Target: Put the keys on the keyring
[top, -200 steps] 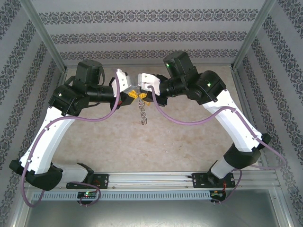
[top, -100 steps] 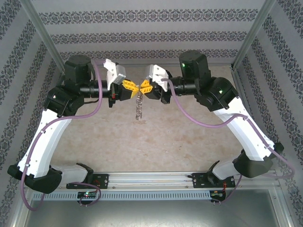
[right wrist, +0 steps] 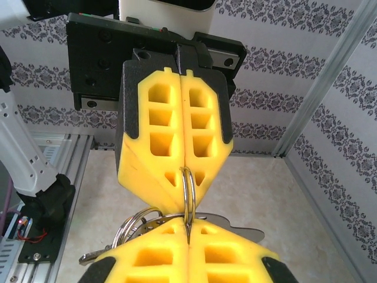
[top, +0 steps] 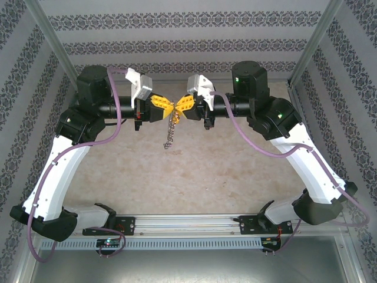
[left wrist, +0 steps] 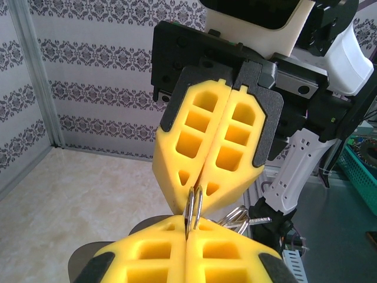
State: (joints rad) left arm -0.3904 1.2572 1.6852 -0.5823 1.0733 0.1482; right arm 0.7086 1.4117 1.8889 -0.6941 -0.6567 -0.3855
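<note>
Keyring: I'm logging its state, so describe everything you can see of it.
The keyring is a thin, shiny silver metal loop, seen edge-on as two close wires. It stands upright in mid-air, pinched from opposite sides by the shut left hand and right hand. The keys dangle below it, above the table.

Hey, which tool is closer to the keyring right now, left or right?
Neither: it's a tie. The left tool is shut on the keyring from its left side, and the right tool is shut on it from the opposite side, tips nearly meeting.
</note>
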